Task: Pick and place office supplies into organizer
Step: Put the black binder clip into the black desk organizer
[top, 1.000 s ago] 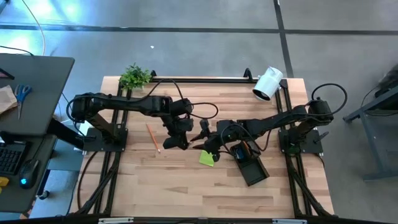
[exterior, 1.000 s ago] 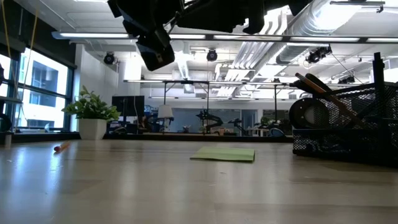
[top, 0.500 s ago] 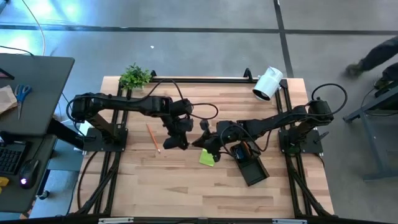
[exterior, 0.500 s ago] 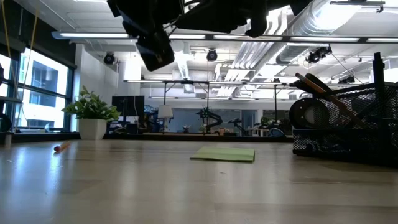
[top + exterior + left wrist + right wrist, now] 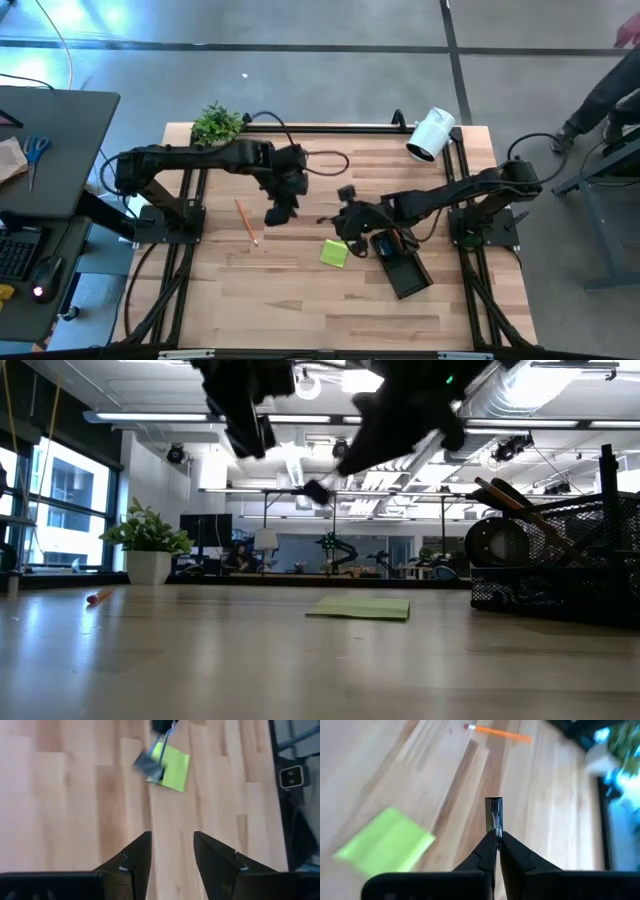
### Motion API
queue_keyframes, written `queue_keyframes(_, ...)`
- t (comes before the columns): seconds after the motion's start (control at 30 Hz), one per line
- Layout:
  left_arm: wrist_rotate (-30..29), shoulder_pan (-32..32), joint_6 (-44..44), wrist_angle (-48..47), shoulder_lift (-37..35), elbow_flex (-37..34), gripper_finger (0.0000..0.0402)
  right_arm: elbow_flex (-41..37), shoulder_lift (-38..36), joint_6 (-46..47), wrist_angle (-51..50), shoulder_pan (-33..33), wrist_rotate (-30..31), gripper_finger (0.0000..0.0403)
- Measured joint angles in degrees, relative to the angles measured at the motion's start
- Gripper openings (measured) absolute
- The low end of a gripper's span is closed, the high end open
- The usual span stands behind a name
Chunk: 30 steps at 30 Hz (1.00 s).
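Note:
My right gripper [image 5: 496, 836] is shut on a small black clip [image 5: 493, 812], held above the table a little beyond the lime-green sticky-note pad [image 5: 334, 252]. The low view shows that clip [image 5: 318, 491] well above the wood. My left gripper [image 5: 172, 855] stands open and empty, raised over the table's middle left [image 5: 277, 215], with the clip [image 5: 148, 765] ahead of it. An orange pencil [image 5: 246, 221] lies flat on the table to its left. The black mesh organizer [image 5: 400, 262] stands right of the pad, with dark tools sticking out of its cup [image 5: 510, 500]. My right gripper pinches the clip between its two fingertips by the silvery wire handle [image 5: 495, 826]. The black body [image 5: 146, 766] sticks out beyond the fingers. The fingers slant down toward the table's left side. The clip hangs clear of the table and the pad.
A white cylindrical camera [image 5: 431, 134] lies at the far right corner and a small potted plant [image 5: 216, 122] at the far left. Bare wood stretches across the near half of the table [image 5: 300, 300]. A person's legs show beyond the table's right [image 5: 610, 85].
My left gripper has drawn away from my right gripper, going toward the table's far edge. My right gripper has turned and tipped downward; the clip now shows at its tip in the low view.

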Motion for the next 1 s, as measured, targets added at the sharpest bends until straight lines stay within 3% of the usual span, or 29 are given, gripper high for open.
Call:
queue_keyframes(0.2,-8.9,0.2,1.7,0.0,-1.9,6.2,0.0135,6.0,-1.7,20.0,-23.4,2.2,-2.4,0.0003)
queue_keyframes(0.43,-9.7,0.2,3.0,8.5,-4.8,5.6,0.0135,10.3,-1.7,38.4,-42.3,5.6,-9.6,0.0002)
queue_keyframes(0.67,-4.6,-0.7,8.1,22.0,-5.1,-0.9,0.0136,9.8,-1.6,50.2,-46.9,8.2,-12.7,0.0002)
queue_keyframes(0.77,-0.2,-0.6,9.9,28.5,-5.1,-4.9,0.0136,9.8,-1.2,53.8,-47.7,8.8,-10.8,0.0003)
queue_keyframes(1.0,1.6,-0.5,12.1,39.7,-5.1,-16.6,0.0136,9.8,-0.1,62.8,-50.2,9.0,-10.0,0.0004)
